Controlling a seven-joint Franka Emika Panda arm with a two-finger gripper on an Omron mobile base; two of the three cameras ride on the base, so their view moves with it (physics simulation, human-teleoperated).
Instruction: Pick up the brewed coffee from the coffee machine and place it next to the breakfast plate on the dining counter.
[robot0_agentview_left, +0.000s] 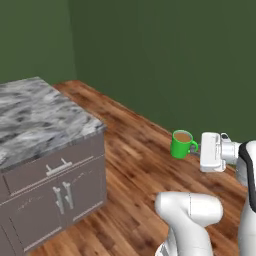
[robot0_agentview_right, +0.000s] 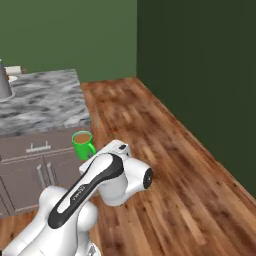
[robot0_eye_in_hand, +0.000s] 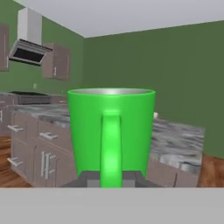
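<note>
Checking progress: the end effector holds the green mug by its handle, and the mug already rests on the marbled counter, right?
Not quite. The end effector does hold the green mug by its handle, but the left base view shows it in the air over the wooden floor, apart from the marbled counter.

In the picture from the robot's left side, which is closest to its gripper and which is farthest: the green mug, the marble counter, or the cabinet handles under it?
1. The green mug: held in the gripper, over the wooden floor.
2. The cabinet handles: leftward, on the doors below the counter.
3. The marble counter: far left; its near corner is about as close as the handles, so these two are hard to rank.
</note>
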